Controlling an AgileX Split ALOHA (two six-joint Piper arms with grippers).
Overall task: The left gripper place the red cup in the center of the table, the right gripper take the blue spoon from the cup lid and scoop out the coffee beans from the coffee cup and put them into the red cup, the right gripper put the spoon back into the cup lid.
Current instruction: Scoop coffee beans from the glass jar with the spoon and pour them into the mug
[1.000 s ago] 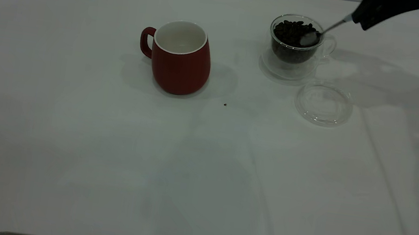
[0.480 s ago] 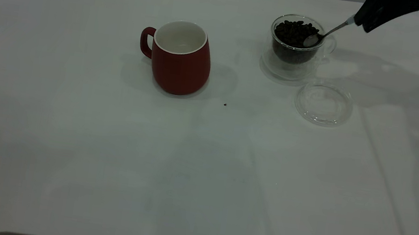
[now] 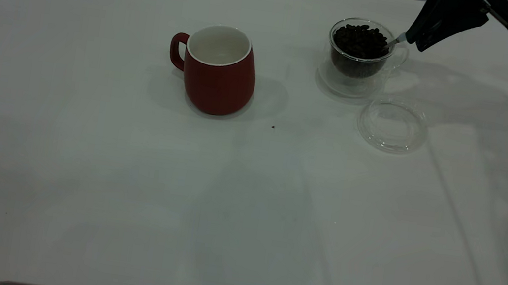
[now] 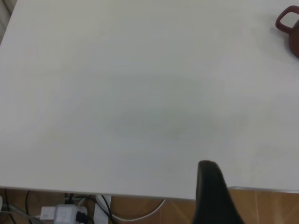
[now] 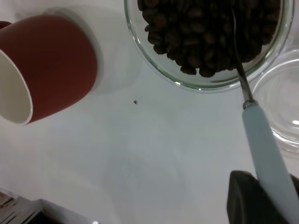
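Dark coffee beans point(image 3: 361, 39) fill the coffee cup point(image 3: 359, 53) far right, where the right gripper point(image 3: 415, 37) pinches the blue spoon point(image 5: 264, 149) and should dig deep, then lift level toward the red cup point(image 3: 218, 69) at the middle

Red cup point(image 3: 218, 70) upright near centre of table point(image 3: 82, 163); coffee cup point(image 3: 360, 53) to its right, well apart, holding coffee beans point(image 3: 360, 40); cup lid point(image 3: 392, 124) flat just in front-right of coffee cup; blue spoon point(image 5: 266, 154) dips into beans from right, held by right gripper point(image 3: 423, 34); loose bean point(image 3: 273, 127) between red cup and lid.
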